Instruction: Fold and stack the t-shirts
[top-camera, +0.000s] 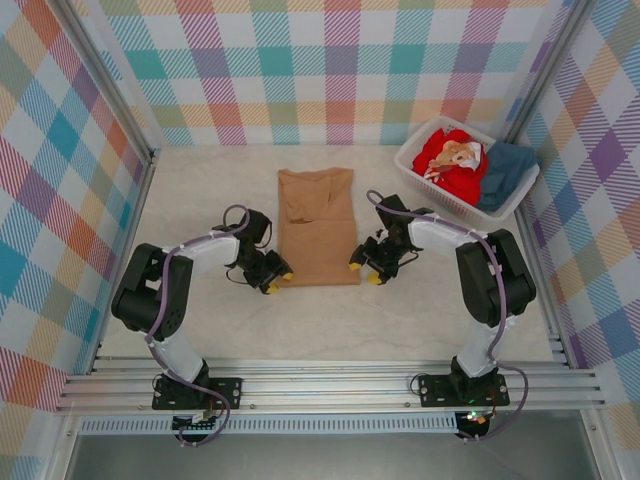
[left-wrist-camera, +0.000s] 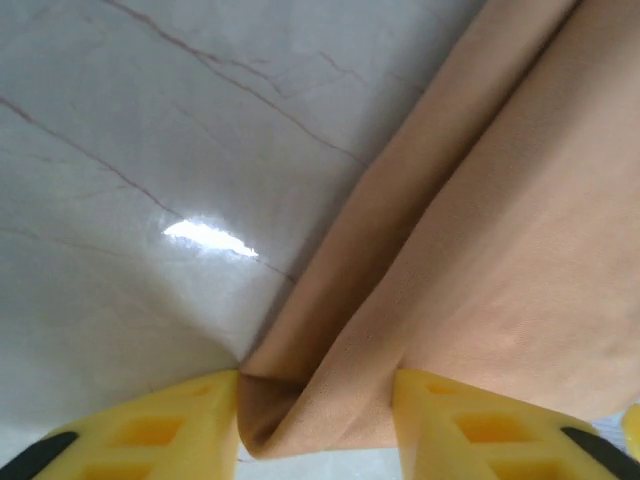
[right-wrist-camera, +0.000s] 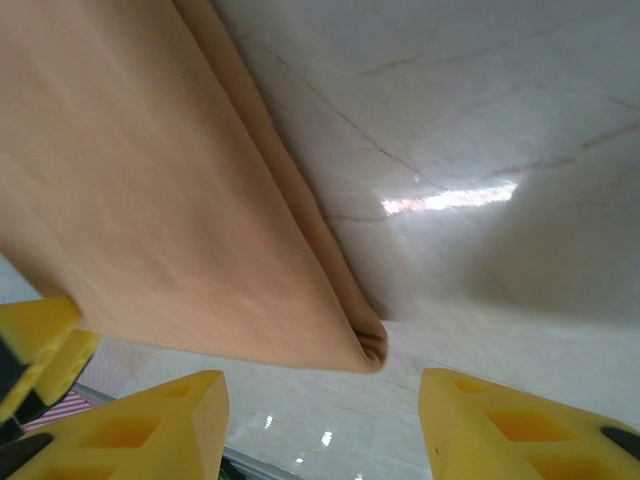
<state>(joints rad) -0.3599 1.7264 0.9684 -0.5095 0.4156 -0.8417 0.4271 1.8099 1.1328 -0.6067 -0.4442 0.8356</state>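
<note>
Right, the tan-brown shirt (top-camera: 318, 228) lies folded narrow mid-worktop (top-camera: 200, 190), left tool (top-camera: 278, 281) at its 7 o'clock corner, right tool (top-camera: 365, 272) at 5 o'clock, both spread apart, likely paired to lift it evenly; red shirt (top-camera: 450, 160) and teal shirt (top-camera: 505, 170) wait in the basket (top-camera: 412, 165) at 2 o'clock

The tan-brown t-shirt (top-camera: 317, 225) lies folded flat on the desk (top-camera: 200, 190). The red t-shirt (top-camera: 447, 160) and teal t-shirt (top-camera: 507, 170) sit crumpled in the basket (top-camera: 440, 195).

My left arm (top-camera: 150, 295) and right arm (top-camera: 495, 275) are black and white, with purple cables (top-camera: 236, 208) along them. My fingers (left-wrist-camera: 150, 432) are yellow wedges with square holes.
</note>
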